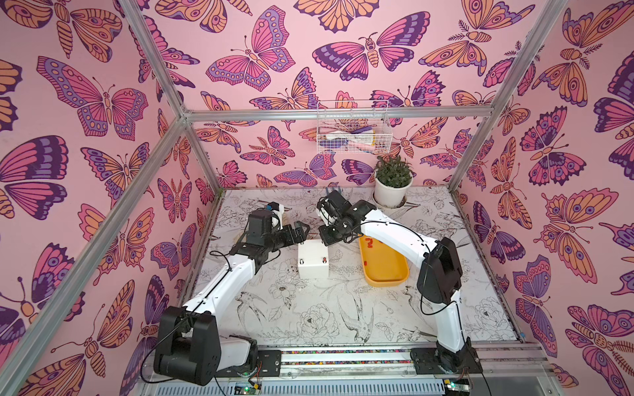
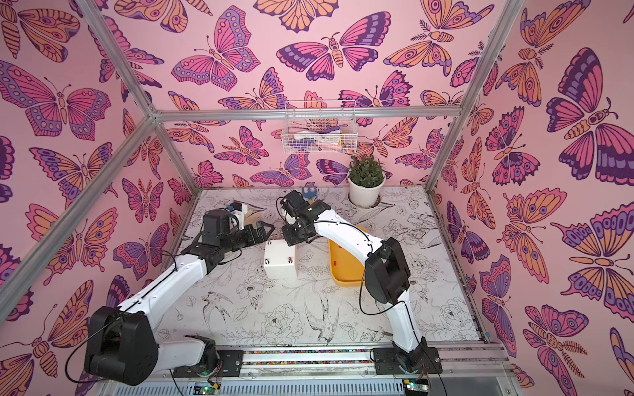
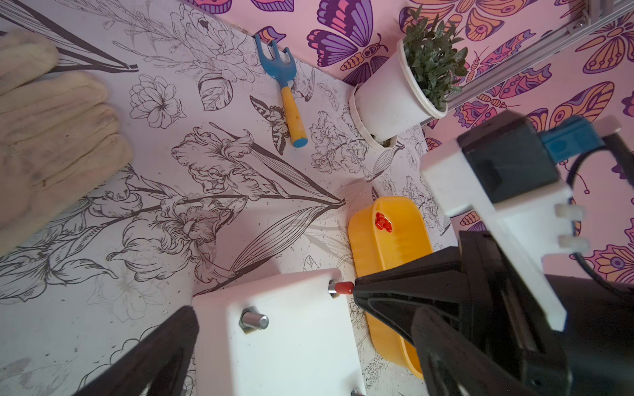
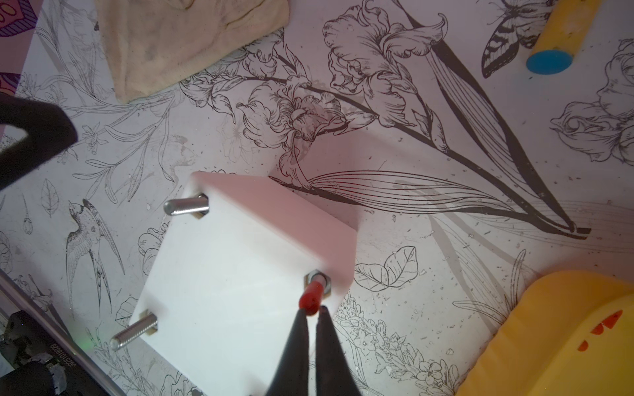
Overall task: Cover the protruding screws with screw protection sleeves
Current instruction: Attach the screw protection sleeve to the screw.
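While left fingers (image 3: 161,349) gape, right fingers (image 4: 296,343) pinch sleeve (image 4: 312,295).

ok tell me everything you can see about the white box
The white box is a smooth, plastic-looking cube standing on the flower-printed table beside the yellow tray. Silvery screws stick up at its top corners; the right wrist view shows three: two bare, one wearing a red sleeve whose tip the right gripper pinches.

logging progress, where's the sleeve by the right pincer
Right wrist view: the red sleeve sits on the white box's far right screw, beside the yellow tray.
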{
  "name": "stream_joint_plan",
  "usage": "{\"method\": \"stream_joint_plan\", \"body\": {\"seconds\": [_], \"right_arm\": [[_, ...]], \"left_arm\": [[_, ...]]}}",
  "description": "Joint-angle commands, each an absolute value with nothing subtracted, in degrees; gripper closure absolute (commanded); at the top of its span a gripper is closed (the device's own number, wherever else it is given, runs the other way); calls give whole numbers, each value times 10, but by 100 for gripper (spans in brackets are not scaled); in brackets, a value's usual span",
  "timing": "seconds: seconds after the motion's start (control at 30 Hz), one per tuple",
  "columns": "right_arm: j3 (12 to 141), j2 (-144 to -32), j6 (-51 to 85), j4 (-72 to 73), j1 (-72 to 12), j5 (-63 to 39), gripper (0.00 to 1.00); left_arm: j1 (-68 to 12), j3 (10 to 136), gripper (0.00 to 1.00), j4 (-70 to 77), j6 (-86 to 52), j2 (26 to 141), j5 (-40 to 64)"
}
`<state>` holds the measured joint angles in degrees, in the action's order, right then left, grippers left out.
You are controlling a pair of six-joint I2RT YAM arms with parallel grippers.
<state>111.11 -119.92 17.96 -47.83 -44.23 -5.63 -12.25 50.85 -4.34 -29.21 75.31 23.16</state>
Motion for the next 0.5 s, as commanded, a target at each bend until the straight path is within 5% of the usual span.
{"method": "stream_joint_plan", "body": {"seconds": [0.0,0.47], "right_arm": [[1104,-1215,181,-486,-437,-59,91],[1093,-1223,182,-493,-434,-57,91]], "left_arm": [[-116,499,0,-34,-294,740,239],[-115,493,0,-33,-296,736,237]]}}
